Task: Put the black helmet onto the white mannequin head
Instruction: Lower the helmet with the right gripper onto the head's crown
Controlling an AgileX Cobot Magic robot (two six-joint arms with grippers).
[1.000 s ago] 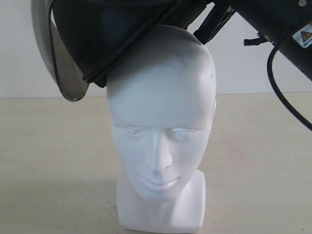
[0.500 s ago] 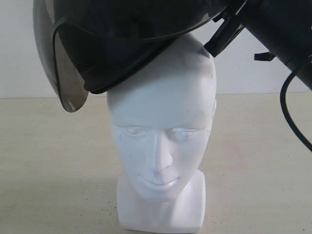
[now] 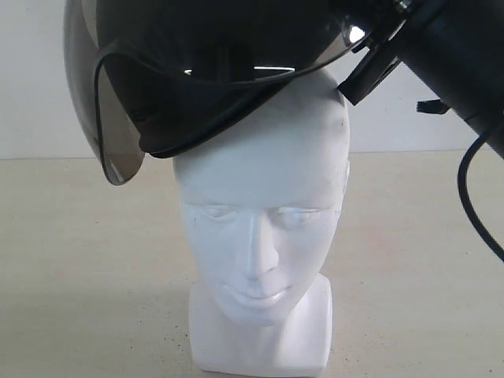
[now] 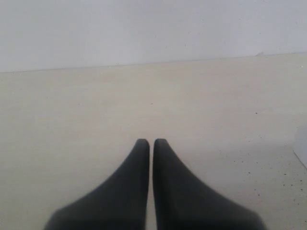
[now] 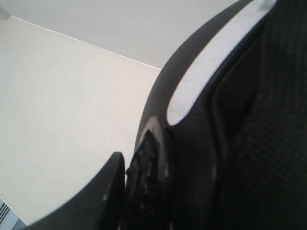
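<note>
Logging first the table [image 3: 71, 268], spreading pale and finely speckled beneath both grippers.

Logging next the black helmet [image 3: 205, 47], sitting tilted on the crown of the white mannequin head [image 3: 264, 197], directly at the fingertips of the right gripper [image 3: 364, 69]. Riding higher on the side nearest that gripper, dipping lower on the side farthest from it. Hanging off that far side, the smoky visor [image 3: 110, 134], clear of the face.

Standing upright on the table just below and ahead of the right gripper, the mannequin head, touching the helmet's dark lining only at the top, with brow, eyes and mouth showing uncovered.

Reaching in from above at the helmet's rear edge, the right gripper, showing one finger [image 5: 109, 191] lying against the padded rim in the wrist view. Not managing to tell whether clamping or merely touching, the other finger being hidden.

Hovering over bare table, the left gripper [image 4: 151, 143], pinching its tips to a hairline gap and holding nothing.

Drooping behind the right gripper's wrist, a black cable [image 3: 471, 201].
</note>
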